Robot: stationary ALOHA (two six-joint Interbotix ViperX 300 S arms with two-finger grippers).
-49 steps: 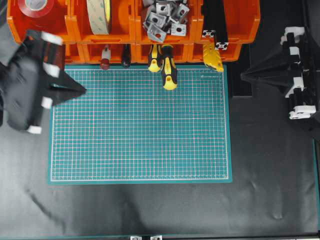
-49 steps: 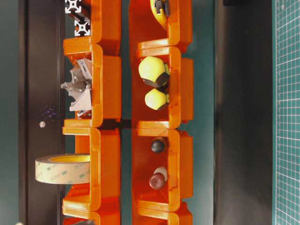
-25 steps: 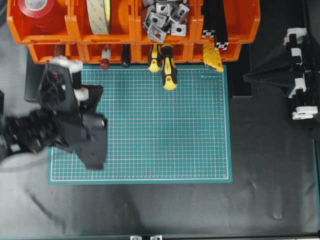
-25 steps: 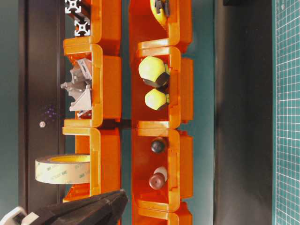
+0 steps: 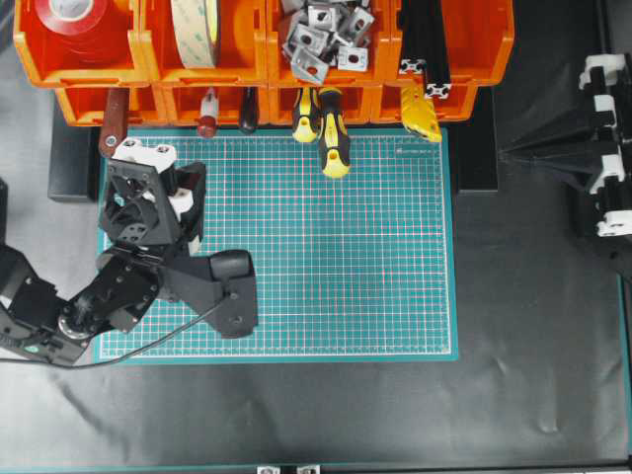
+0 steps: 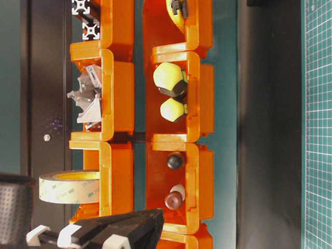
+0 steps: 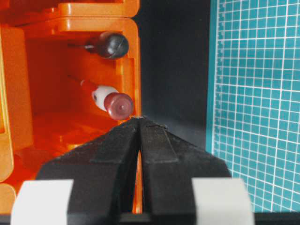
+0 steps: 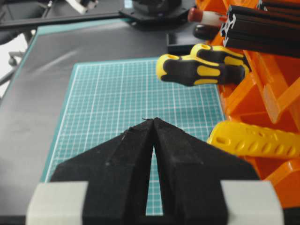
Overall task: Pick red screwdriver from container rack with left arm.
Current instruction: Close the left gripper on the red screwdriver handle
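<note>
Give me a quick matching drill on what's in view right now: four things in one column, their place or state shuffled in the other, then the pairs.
Things:
1. red screwdriver
2. left hand
3. yellow-and-black screwdrivers
4. red tape roll

Place or state:
A. handles sticking out over the green mat's top edge
B. shut, empty, aimed at the container rack
C. upper-row bin, far left in the overhead view
D. lower bin, beside a black-handled tool

Pairs: 1-D, 2-B, 3-A, 4-C
</note>
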